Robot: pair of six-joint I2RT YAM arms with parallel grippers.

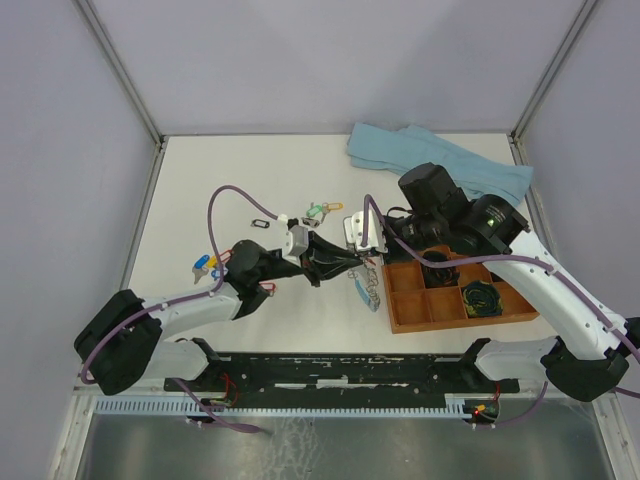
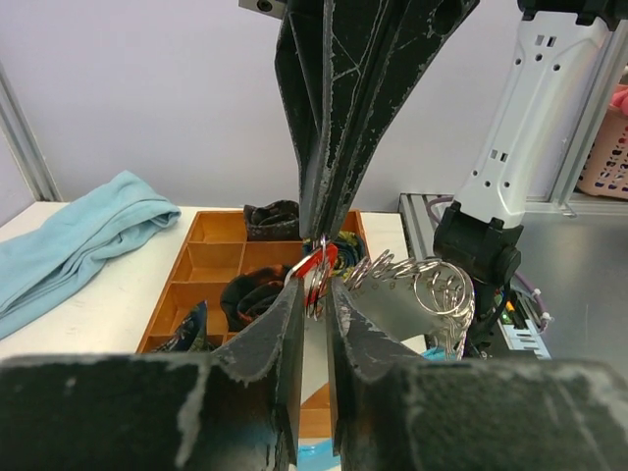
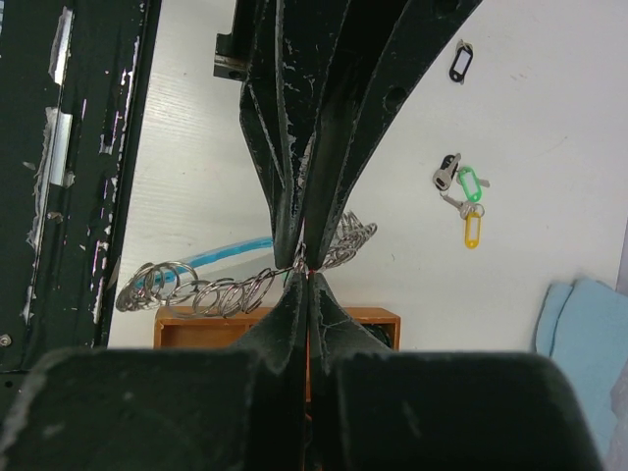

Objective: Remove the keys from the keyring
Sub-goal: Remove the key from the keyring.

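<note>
The keyring hangs between both grippers above the table, a chain of silver rings with a light-blue arc behind it. My right gripper is shut on the ring chain. From the opposite side my left gripper stands tip to tip with it, its jaws nearly together on a red-tagged key and its small ring. In the top view the left gripper and the right gripper meet just left of the tray. In the left wrist view the silver rings fan out to the right.
A wooden compartment tray with black coiled cables sits right of the grippers. A light-blue towel lies at the back right. Loose green- and yellow-tagged keys, a black tag frame and blue- and yellow-tagged keys lie on the table.
</note>
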